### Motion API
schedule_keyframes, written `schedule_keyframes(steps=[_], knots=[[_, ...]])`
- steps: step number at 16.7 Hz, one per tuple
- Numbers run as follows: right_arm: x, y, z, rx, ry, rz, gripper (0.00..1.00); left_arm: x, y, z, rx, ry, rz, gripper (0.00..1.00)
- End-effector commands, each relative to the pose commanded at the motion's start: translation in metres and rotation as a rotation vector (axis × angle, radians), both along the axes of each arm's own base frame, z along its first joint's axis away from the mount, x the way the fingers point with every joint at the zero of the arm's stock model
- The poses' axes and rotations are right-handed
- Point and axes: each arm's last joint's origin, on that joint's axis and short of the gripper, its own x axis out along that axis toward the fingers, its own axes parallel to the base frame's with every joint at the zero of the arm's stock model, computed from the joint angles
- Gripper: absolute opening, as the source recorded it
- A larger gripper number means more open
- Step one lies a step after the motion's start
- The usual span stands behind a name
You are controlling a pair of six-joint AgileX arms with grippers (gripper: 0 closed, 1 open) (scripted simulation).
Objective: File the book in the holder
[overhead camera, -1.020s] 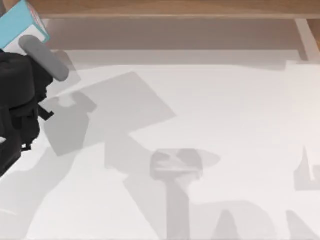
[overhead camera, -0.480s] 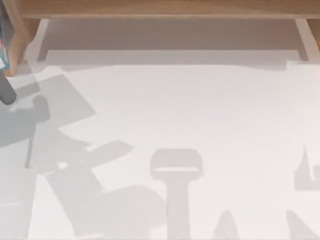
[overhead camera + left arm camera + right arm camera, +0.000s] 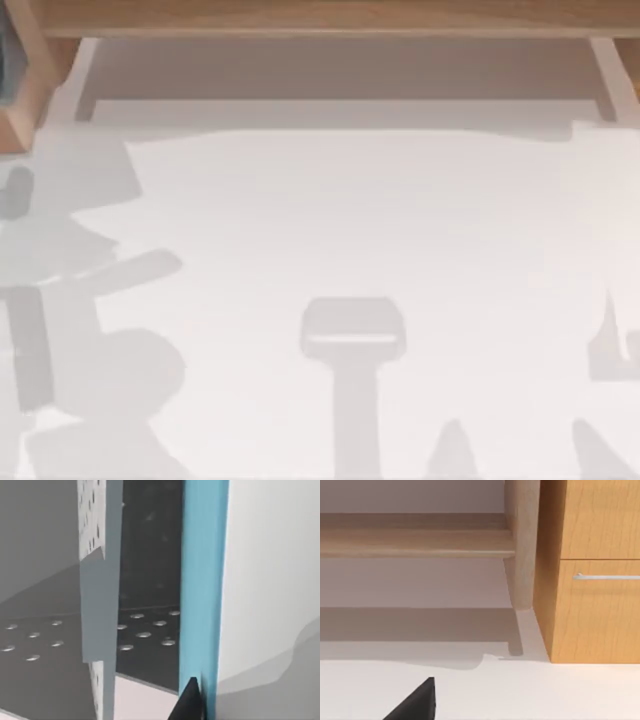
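The left arm has gone off the left side of the top view since a second ago, and the book went with it. Now the holder [image 3: 22, 95] sits at the far left corner of the table [image 3: 380, 230], and a thin dark teal strip shows inside it. In the left wrist view the book [image 3: 200, 590] stands up straight, with a black finger of the left tool [image 3: 187, 705] touching its edge. I cannot tell if that tool is holding it. A black finger of the right tool [image 3: 415, 702] hangs over the table near a long shelf [image 3: 415, 540] and a cabinet [image 3: 595, 570].
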Motion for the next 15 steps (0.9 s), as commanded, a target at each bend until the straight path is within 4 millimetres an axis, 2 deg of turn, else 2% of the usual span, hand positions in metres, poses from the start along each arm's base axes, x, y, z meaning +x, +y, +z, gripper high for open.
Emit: schedule_keyframes(steps=[3, 6, 15], knots=[[0.000, 0.000, 0.000, 0.000, 0.000, 0.000, 1.00, 0.012, 0.029, -0.007, 0.026, -0.013, -0.106, 0.00], [0.000, 0.000, 0.000, 0.000, 0.000, 0.000, 1.00, 0.019, 0.048, -0.016, 0.037, -0.021, -0.184, 0.00], [0.000, 0.000, 0.000, 0.000, 0.000, 0.000, 1.00, 0.021, 0.050, -0.019, 0.039, -0.021, -0.207, 0.00]])
